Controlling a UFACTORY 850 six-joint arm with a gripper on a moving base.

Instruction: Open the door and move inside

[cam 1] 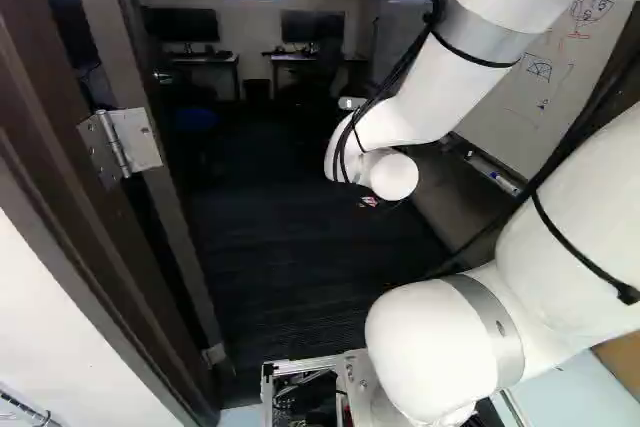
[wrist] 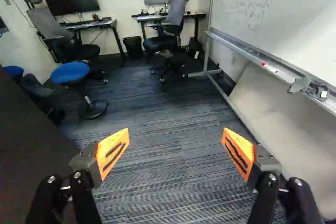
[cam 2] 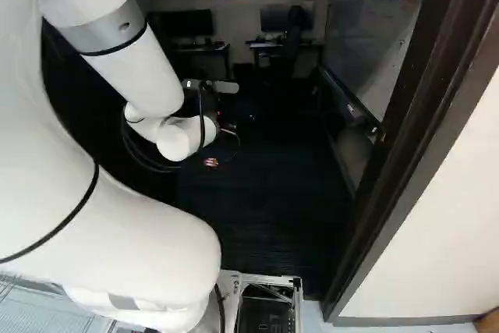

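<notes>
The door stands open at the left of the left base view, its edge (cam 1: 183, 237) joined by a hinge (cam 1: 120, 142) to the dark frame (cam 1: 75, 207). The arm (cam 2: 129, 68) extends through the doorway, its pincer (cam 2: 220, 147) released, with the orange pads (wrist: 113, 151) wide apart and nothing between them but a view of carpet (wrist: 168, 166); a whiteboard (wrist: 278, 19) and blue stool (wrist: 70, 72) are noted ahead.

In the right base view, the arm (cam 2: 140, 76) hides most of the tool (cam 2: 227, 127). The wrist view cuts off the right-hand whiteboard (wrist: 294, 35); its writing (wrist: 253, 4) is blurred.
</notes>
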